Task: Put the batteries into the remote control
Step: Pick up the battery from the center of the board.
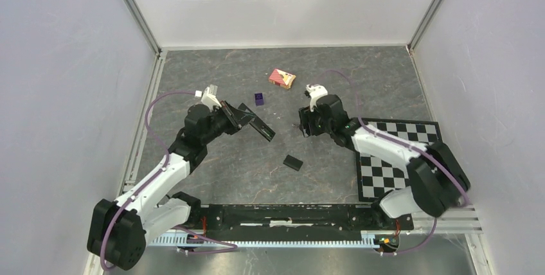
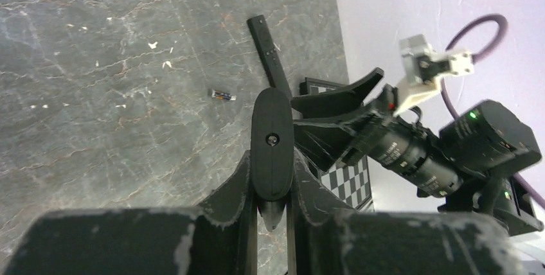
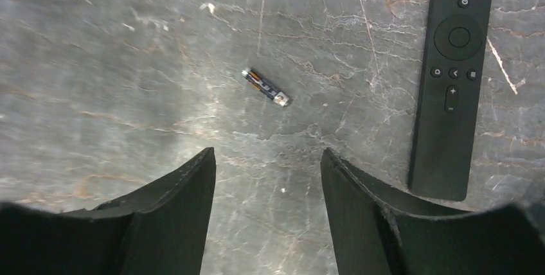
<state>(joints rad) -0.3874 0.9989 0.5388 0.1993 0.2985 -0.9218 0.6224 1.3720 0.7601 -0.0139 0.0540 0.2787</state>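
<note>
The right end effector (image 3: 268, 156) is hovering, jaws spread and empty, over a battery (image 3: 266, 87) lying on the tabletop (image 3: 96, 63). The remote control (image 3: 450, 92) is resting face-up nearby. The left end effector (image 2: 271, 162) is clamping a black oval piece (image 2: 271, 127). A finger touching down off-centre would risk rolling the round battery away.

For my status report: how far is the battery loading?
Done: nothing visibly loaded. The slim black plastic remote control lies face up on the table. In hand: the open right gripper hovers over one small dark cylindrical battery beside it. Left: grasping and inserting it; a second battery is not in view.
</note>
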